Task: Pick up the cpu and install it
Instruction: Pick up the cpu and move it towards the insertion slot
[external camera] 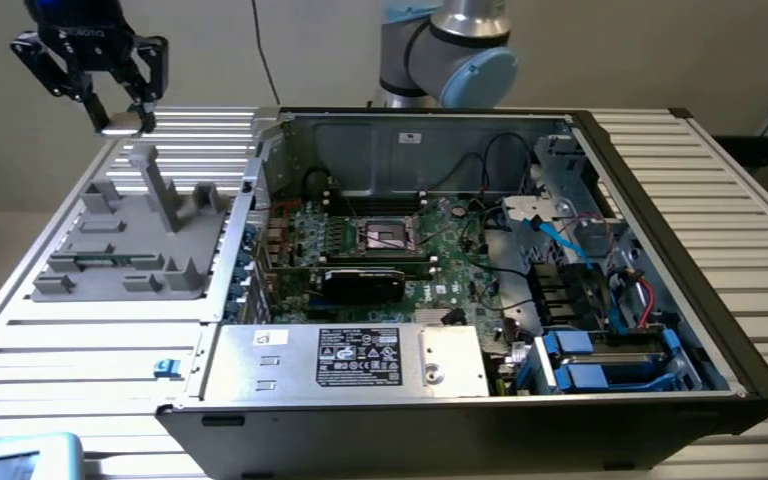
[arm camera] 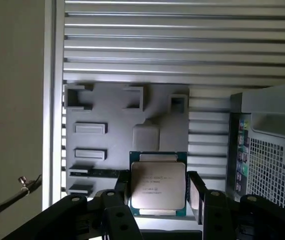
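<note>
Step in hand: pick looks done, install not yet done. The gripper [external camera: 123,120] hangs above the bench's [external camera: 718,180] far edge, toward the exterior view's left corner, over the grey moulded fixture tray [external camera: 131,250]. Jaws pinch the cpu [arm camera: 157,184] by two opposite edges; the chip sits flat and clear of the tray.

Cpu: thin square, dull silver lid with faint print, green rim. Tray: matte plastic, with slots and upright posts. Bench: ribbed metal slats.

Judgement: the open socket [external camera: 387,235] lies well apart, inside the computer case [external camera: 744,300], on the green board. Seating calls for a level chip, square to the socket, and a light touch.
</note>
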`<control>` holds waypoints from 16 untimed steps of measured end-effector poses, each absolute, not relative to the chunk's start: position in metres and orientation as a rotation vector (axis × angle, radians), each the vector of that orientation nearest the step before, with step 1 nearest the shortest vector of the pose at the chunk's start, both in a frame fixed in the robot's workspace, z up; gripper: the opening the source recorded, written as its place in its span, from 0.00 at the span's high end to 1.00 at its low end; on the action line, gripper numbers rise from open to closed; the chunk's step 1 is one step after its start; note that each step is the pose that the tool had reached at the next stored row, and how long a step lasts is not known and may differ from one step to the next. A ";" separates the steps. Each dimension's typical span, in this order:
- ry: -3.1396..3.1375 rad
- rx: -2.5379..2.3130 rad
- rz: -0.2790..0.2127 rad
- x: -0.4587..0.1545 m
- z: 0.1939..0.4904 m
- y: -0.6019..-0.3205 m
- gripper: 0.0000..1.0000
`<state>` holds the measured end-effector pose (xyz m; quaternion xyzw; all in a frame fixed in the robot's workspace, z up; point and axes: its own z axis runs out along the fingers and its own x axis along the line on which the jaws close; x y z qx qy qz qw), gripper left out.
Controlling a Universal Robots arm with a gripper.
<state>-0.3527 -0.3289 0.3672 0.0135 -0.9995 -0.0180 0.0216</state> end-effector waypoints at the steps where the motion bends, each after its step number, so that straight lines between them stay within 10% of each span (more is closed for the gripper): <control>1: -3.097 0.042 -0.056 -0.349 0.369 -0.329 0.44; 16: -3.094 0.042 -0.056 -0.281 0.377 -0.330 0.44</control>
